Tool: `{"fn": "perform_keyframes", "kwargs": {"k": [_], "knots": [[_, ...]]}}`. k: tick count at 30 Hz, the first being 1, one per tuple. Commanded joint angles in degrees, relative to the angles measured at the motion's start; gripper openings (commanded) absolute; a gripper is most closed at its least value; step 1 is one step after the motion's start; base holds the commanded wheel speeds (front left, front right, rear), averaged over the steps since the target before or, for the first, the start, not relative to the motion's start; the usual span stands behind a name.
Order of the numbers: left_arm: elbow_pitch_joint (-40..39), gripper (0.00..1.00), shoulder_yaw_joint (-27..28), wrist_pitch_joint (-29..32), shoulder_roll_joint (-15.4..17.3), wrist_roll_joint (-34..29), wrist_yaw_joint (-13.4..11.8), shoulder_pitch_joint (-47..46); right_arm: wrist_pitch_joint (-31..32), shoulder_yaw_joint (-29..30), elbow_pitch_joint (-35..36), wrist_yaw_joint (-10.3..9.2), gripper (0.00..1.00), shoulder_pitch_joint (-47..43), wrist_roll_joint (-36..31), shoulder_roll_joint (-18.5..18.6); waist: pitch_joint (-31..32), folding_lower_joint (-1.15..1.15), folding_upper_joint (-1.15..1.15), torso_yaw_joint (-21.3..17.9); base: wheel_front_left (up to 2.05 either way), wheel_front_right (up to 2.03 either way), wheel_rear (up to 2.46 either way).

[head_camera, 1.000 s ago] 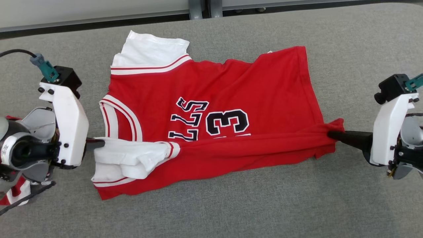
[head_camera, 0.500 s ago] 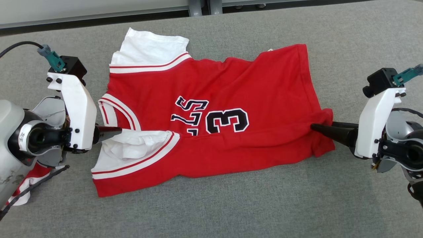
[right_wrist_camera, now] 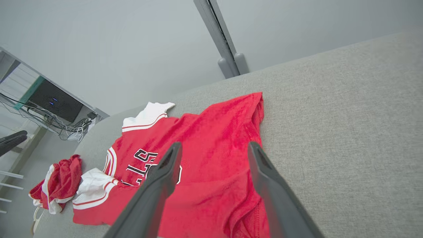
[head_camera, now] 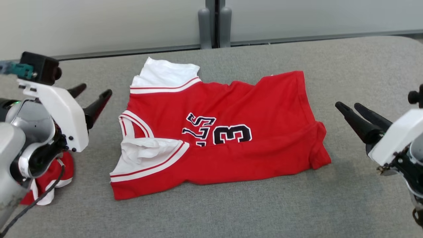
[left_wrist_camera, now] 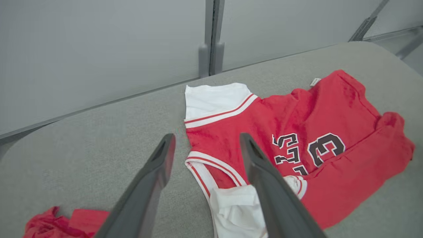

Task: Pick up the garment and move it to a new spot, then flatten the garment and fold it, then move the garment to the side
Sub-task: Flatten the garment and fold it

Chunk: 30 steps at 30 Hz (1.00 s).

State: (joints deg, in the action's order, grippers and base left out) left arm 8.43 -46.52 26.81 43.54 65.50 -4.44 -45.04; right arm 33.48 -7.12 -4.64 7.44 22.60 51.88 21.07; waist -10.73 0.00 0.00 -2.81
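Both open and empty, the left gripper and right gripper are hovering off opposite ends of the red jersey, apparently letting its lengthwise fold settle.

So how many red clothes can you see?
2. The red jersey lies spread in the middle of the grey table. A crumpled red-and-white garment sits near the table's left end, partly hidden in the head view.
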Motion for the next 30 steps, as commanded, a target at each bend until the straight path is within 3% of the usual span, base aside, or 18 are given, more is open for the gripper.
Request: {"fn": "perform_keyframes", "kwargs": {"k": [1,5,11,18,21,25,30], "knots": [[-0.6,1.00,0.5,-3.4,0.5,-2.5,-1.1,1.4,-2.4,0.6,0.6,0.10,1.00,-1.8,-0.9,-0.5,1.6,0.00,0.00,0.7,0.00,0.00,0.00],[-4.3,1.00,1.8,-14.4,-0.1,-5.9,-5.4,7.2,-12.4,3.2,2.8,0.10,1.00,-6.4,-3.4,-2.0,3.5,0.00,0.00,1.3,0.00,0.00,0.00],[-12.2,1.00,5.1,-29.6,-1.1,-9.8,-15.1,17.5,-25.0,4.6,6.3,0.10,1.00,-13.5,-6.7,-3.8,4.9,0.00,0.00,1.5,0.00,0.00,0.00],[-18.0,1.00,7.6,-40.4,-2.7,-12.8,-22.7,29.1,-33.7,4.7,6.5,0.10,1.00,-21.5,-13.1,-5.1,6.2,0.00,0.00,1.8,0.00,0.00,0.00],[-18.4,1.00,8.4,-41.5,-4.6,-12.6,-24.4,33.6,-34.7,4.7,5.0,0.10,1.00,-23.1,-14.9,-6.7,6.5,0.00,0.00,1.6,0.00,0.00,0.00],[-17.4,1.00,9.1,-41.9,-6.7,-13.6,-23.7,36.8,-33.4,3.3,1.8,0.10,1.00,-23.0,-15.3,-7.4,6.5,0.00,0.00,1.7,0.00,0.00,0.00],[-15.5,1.00,8.9,-40.9,-6.1,-13.3,-23.0,37.3,-31.1,1.4,-1.9,0.10,1.00,-20.4,-16.4,-6.7,6.2,0.00,0.00,1.4,0.00,0.00,0.00]]}}
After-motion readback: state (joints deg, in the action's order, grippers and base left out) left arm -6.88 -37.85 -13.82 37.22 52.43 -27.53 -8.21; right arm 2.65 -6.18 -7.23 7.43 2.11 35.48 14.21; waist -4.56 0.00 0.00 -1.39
